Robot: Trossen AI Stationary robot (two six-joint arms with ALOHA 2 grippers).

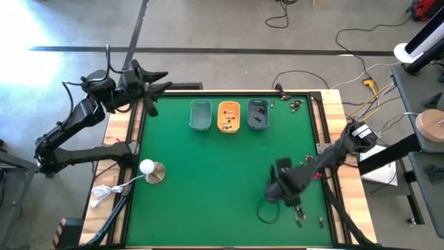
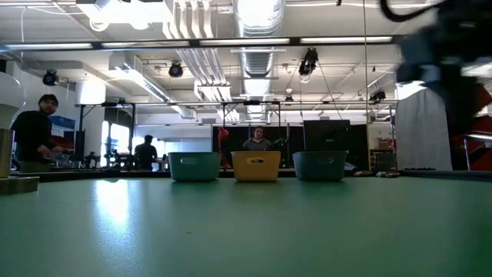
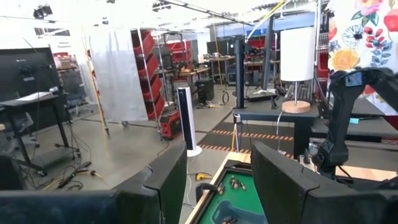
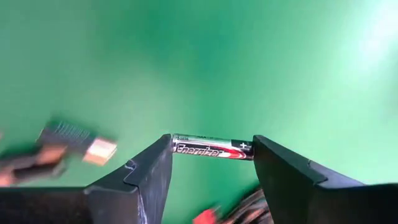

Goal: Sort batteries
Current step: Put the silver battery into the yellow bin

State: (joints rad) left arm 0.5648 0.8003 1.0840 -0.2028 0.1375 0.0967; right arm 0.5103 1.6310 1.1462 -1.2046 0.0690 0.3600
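Green table carries three trays; right tool grips one battery, left tool released.

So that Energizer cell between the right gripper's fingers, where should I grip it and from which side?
The battery is held above the green mat, spanning end to end between the right gripper's fingers. An end-to-end pinch on a round cell looks likely to slip. Better to turn the wrist a quarter turn and come from above, closing across the middle of its body.

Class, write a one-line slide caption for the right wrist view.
Right hand grips an Energizer battery end to end above the green table.
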